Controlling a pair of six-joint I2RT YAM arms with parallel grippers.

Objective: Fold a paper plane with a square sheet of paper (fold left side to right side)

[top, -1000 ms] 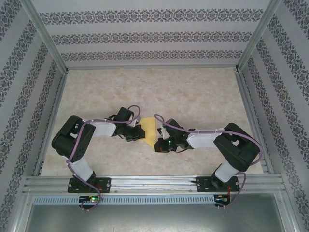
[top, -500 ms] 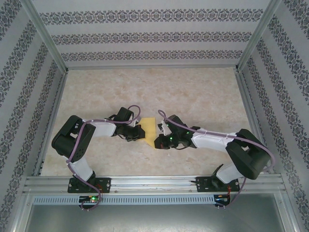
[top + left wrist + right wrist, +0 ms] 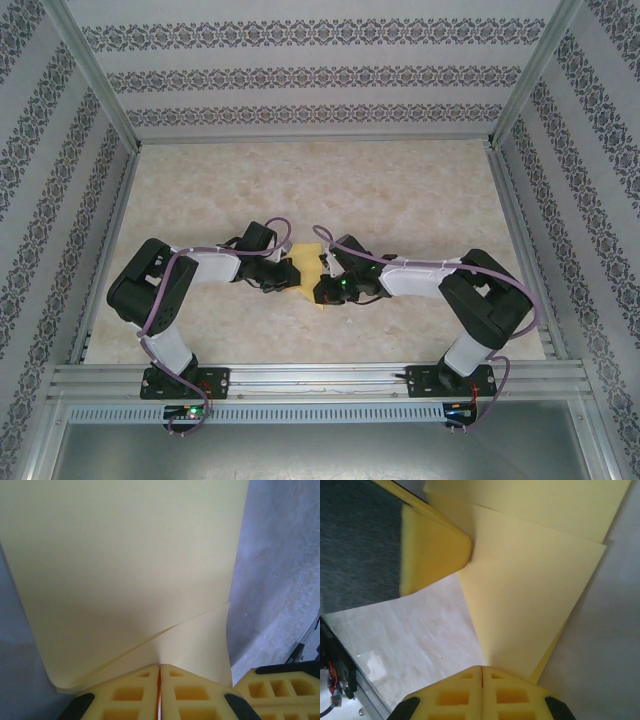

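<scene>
1. The square sheet of paper (image 3: 307, 270) is yellow. It lies at the centre of the top view, low on the worktop (image 3: 400, 190), between the two arms. It is partly doubled over: two layers show in the left wrist view (image 3: 125, 570).
2. The left gripper (image 3: 288, 276) is closed on the sheet's left edge. At the bottom centre of its own view (image 3: 160, 672) the pads meet, with both layers running in between them.
3. The right gripper (image 3: 324, 284) is likewise closed. It moves over a corner of the sheet, without gripping it, at the bottom centre of the right wrist view (image 3: 482, 672).
4. Risk: only the left gripper holds the thin sheet. Any pull would probably tear it or drag it out of that grip.
5. Risk: the layer edges cross obliquely and are not aligned. A crease pressed now would likely run skewed.
6. Risk: the grippers sit very near each other, so a careless move could knock the pads together.
7. Containers: none takes part; the worktop and the left gripper alone carry the sheet.
</scene>
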